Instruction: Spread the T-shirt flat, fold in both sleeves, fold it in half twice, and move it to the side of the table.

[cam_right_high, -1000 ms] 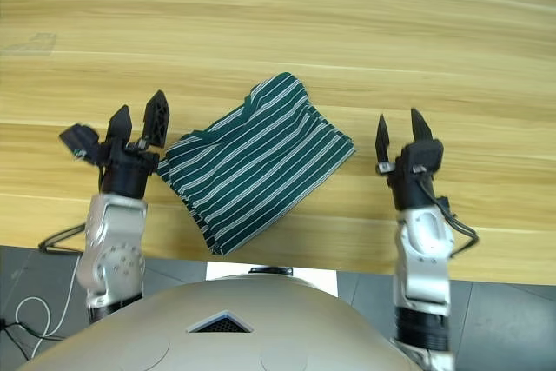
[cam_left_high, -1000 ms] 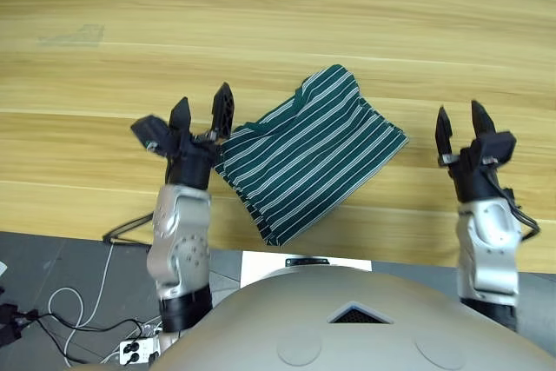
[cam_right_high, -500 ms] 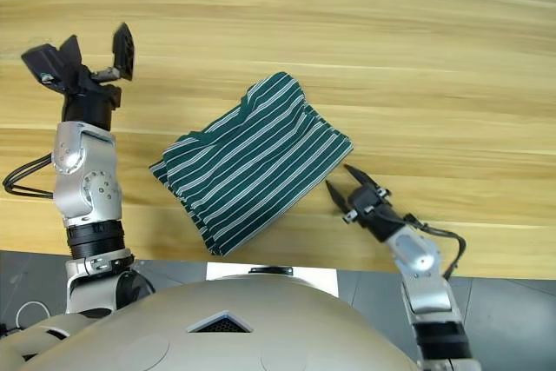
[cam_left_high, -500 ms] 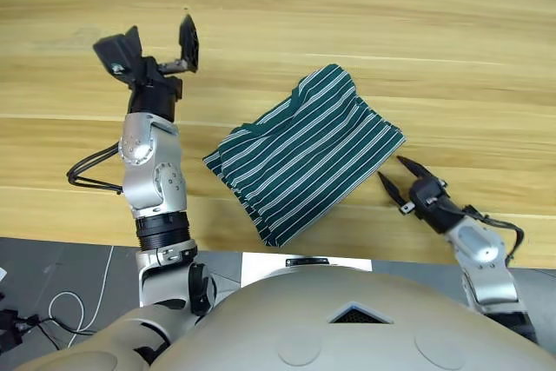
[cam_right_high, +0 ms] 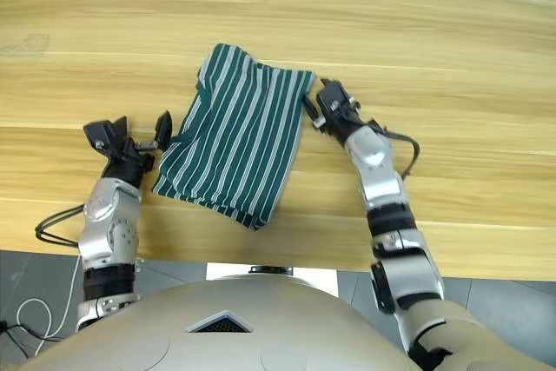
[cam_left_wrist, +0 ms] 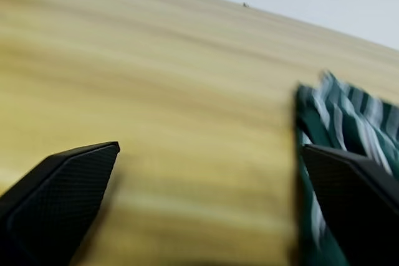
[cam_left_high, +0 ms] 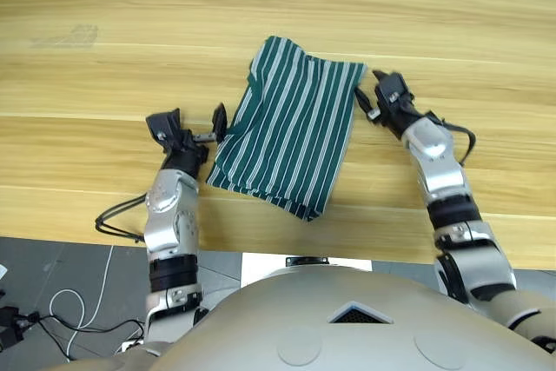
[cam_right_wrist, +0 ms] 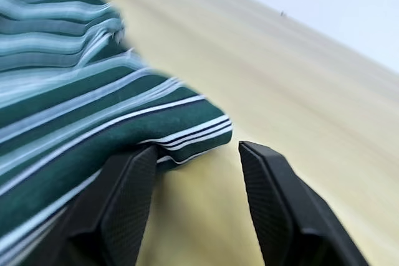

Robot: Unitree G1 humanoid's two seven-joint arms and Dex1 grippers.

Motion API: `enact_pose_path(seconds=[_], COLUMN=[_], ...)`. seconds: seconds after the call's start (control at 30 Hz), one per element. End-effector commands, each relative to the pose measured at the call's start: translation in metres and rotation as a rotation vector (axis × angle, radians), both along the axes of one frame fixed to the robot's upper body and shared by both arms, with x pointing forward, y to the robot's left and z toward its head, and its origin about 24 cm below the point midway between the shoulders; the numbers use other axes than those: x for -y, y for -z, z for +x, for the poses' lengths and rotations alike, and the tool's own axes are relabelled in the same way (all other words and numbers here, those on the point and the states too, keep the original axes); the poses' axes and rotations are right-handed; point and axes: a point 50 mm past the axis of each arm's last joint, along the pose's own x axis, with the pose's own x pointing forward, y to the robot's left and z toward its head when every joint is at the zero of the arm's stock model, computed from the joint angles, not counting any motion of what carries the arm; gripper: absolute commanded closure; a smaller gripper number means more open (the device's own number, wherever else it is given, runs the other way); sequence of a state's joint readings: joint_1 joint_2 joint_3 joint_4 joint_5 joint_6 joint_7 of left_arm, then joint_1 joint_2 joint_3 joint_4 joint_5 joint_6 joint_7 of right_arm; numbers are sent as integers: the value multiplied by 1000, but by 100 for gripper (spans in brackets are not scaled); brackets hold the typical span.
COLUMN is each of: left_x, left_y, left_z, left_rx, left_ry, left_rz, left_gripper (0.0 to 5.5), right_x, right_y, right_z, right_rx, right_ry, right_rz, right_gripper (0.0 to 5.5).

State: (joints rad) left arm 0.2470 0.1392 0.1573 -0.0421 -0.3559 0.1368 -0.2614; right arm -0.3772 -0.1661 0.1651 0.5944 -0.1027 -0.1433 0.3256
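Note:
The T-shirt [cam_left_high: 291, 132], green with white stripes, lies folded into a compact rectangle on the wooden table [cam_left_high: 452, 23], near its front edge. My left gripper [cam_left_high: 191, 121] is open and sits low at the shirt's near-left edge; in the left wrist view, the striped cloth [cam_left_wrist: 340, 116] lies against one finger. My right gripper [cam_left_high: 368, 86] is open at the shirt's far-right corner. That corner [cam_right_wrist: 187, 126] lies just ahead of its fingertips and over one finger [cam_right_wrist: 124, 204].
Bare wood stretches far beyond the shirt and to both sides. The table's front edge [cam_left_high: 78, 234] runs just behind the arms, with grey floor and cables [cam_left_high: 52, 319] below it at the left.
The shirt has shifted farther from me and turned, its long side now pointing away. My right gripper swung from the near right to the far-right corner. My left gripper came back beside the shirt.

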Motion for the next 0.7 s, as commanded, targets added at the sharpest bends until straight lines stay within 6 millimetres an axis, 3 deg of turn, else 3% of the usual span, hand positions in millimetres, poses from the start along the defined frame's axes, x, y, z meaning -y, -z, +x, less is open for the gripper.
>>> enact_pose_path(seconds=[0.03, 0.1, 0.17, 0.33, 0.47, 0.57, 0.7], left_x=[15, 29, 44, 54, 32, 7, -27], left_y=[4, 7, 6, 4, -2, -15, -52], left_z=[-18, -28, -38, -43, -33, -29, -32], left_rx=[-38, -60, -62, -36, 4, 56, 246], left_ry=[72, 113, 154, 170, 109, 86, 266], left_rz=[-28, -68, -117, -135, -13, 171, 706], left_gripper=[12, 12, 12, 12, 12, 12, 12], right_x=[-32, -37, -29, 6, 44, 56, 84], right_y=[-11, -16, -15, 0, 17, 9, -7], right_z=[29, 41, 48, 29, -19, -56, -97], right_rx=[8, -2, -15, 55, 115, 206, 333], right_ry=[10, 74, 168, 204, 179, 112, -24], right_rz=[44, 84, 94, 89, -16, -118, -479], right_gripper=[310, 310, 310, 310, 310, 310, 310])
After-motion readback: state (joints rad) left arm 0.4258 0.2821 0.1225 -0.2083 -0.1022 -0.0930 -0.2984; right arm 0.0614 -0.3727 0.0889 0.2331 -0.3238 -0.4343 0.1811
